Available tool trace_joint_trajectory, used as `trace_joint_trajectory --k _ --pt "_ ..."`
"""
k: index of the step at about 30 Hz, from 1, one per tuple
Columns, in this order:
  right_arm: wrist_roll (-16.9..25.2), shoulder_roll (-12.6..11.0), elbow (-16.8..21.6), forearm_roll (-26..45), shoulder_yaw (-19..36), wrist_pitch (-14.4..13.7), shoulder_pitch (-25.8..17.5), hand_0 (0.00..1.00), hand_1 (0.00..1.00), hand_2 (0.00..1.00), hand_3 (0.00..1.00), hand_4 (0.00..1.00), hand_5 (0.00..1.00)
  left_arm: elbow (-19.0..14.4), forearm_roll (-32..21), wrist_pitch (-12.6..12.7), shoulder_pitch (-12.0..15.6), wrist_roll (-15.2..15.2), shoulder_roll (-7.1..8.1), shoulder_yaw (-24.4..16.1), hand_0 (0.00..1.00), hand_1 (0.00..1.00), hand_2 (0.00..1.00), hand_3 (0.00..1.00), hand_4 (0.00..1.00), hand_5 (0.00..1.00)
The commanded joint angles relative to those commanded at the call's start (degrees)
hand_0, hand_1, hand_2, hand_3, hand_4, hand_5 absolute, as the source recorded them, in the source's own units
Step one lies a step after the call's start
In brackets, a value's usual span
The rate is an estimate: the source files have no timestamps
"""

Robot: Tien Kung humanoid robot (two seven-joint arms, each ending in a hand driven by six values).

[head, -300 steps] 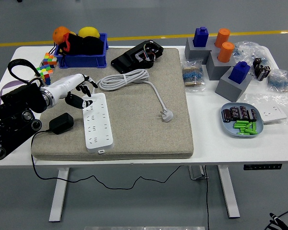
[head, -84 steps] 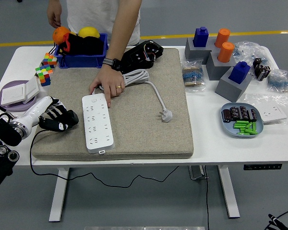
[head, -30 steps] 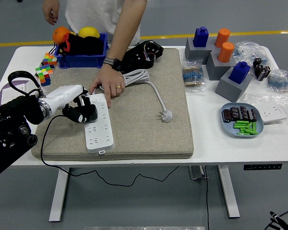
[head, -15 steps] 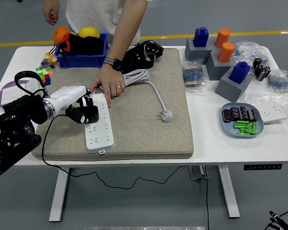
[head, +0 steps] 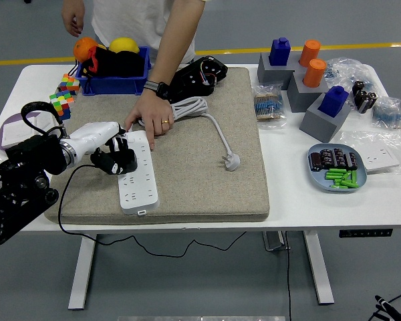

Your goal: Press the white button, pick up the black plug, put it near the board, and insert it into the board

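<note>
At left of frame, the black plug (head: 112, 162) is gripped in the left hand's (head: 107, 148) curled fingers, against the left edge of the white rectangular power strip (head: 136, 171), which a person's hand (head: 147, 118) steadies.

Power strip (head: 136, 172) on the mat (head: 207, 167), cable coil (head: 177, 110) behind, loose plug (head: 232, 160) right.

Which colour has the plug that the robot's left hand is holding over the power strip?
Black. The plug shows best in the head view, in the left hand.
</note>
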Motion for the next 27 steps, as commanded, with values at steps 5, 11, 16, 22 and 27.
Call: trace_joint_trajectory --k 5,11,16,22,27 --pt "0.00 0.00 0.00 0.08 -0.32 0.01 -0.05 0.823 0.757 0.740 0.733 0.784 0.564 0.06 0.02 -0.02 -0.11 -0.09 0.06 0.70 0.534 0.463 0.431 0.463 0.742 0.002" --pt "-0.06 -0.07 -0.06 -0.10 -0.48 -0.01 -0.32 0.823 0.756 0.740 0.733 0.784 0.563 -0.80 -0.76 -0.12 0.31 -0.57 0.24 -1.15 0.530 0.462 0.431 0.461 0.742 0.002" --pt "-0.06 -0.06 -0.06 -0.21 -0.40 -0.01 -0.31 0.823 0.756 0.740 0.731 0.784 0.563 -1.18 -1.07 -0.10 0.47 -0.87 0.24 -2.08 0.535 0.500 0.460 0.449 0.747 0.002" --pt "-0.02 0.04 0.00 -0.25 -0.26 0.04 -0.30 0.823 0.756 0.739 0.732 0.784 0.561 -1.69 -1.51 0.35 0.93 -1.48 0.24 -3.02 0.494 0.625 0.554 0.390 0.943 0.002" --pt "-0.04 0.06 -0.07 -0.47 -0.05 0.06 -0.39 0.823 0.756 0.740 0.728 0.785 0.560 -1.61 -2.21 0.84 1.29 -2.13 0.16 -3.55 0.627 0.702 0.665 0.408 0.998 0.111"
